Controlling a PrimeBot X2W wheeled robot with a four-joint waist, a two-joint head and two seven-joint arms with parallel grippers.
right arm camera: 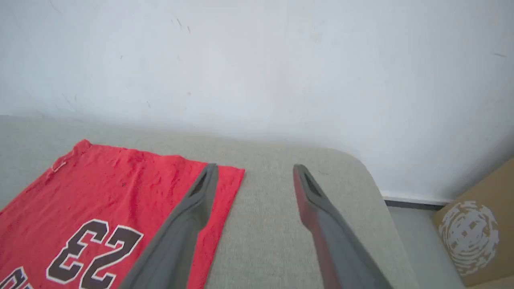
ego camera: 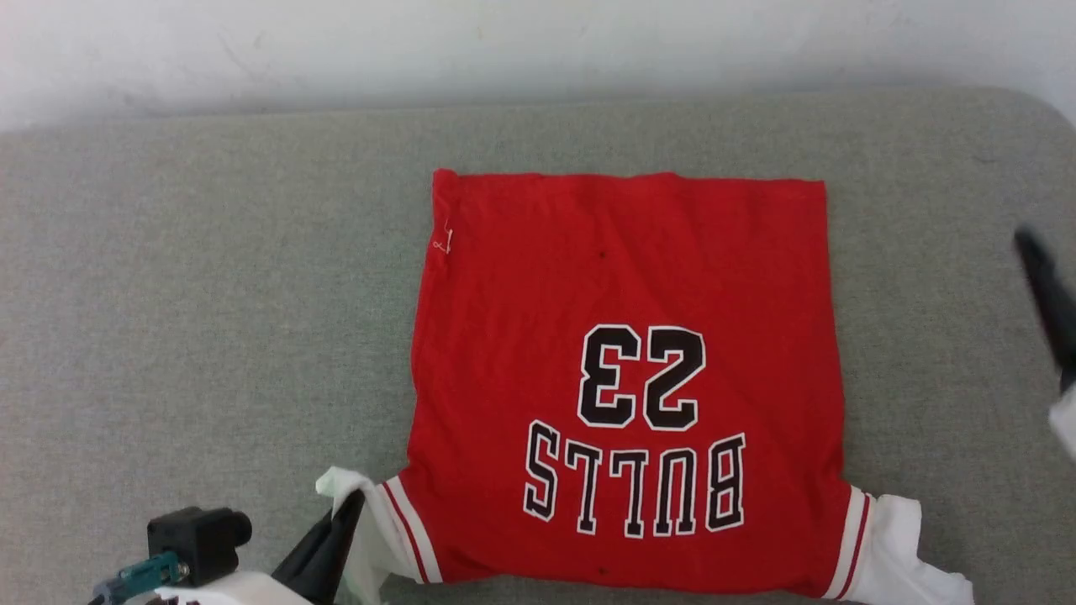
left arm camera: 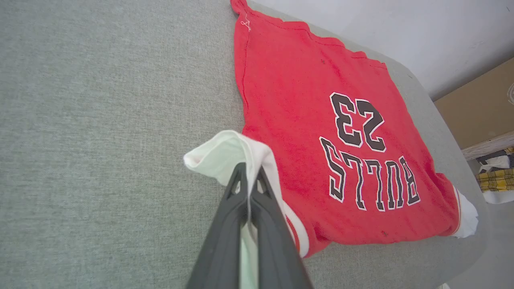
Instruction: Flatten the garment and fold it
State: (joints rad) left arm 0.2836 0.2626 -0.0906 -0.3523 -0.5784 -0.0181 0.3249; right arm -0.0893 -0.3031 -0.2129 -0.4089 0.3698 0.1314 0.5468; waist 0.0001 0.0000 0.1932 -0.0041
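Observation:
The garment (ego camera: 622, 277), a red T-shirt, lies flat on the grey padded table (ego camera: 210, 294) with its "BULLS 23" print facing up and its hem towards the wall. My left gripper (ego camera: 353, 500) is shut on the white left sleeve (left arm camera: 217, 154) and holds it a little off the surface; its fingers (left arm camera: 231, 224) pinch the cloth between them. The other white sleeve (ego camera: 899, 546) rests crumpled at the near right corner. My right gripper (right arm camera: 255, 170) stands open and empty above the shirt's right edge (right arm camera: 225, 208); it shows as a dark finger (ego camera: 1046, 294) at the far right.
A white wall (ego camera: 504, 42) runs behind the table. The table's right end is rounded (right arm camera: 361, 176). Beyond it on the floor stand a cardboard box (right arm camera: 474, 233) and some yellow checked cloth (left arm camera: 496, 176). Bare grey surface lies left of the shirt.

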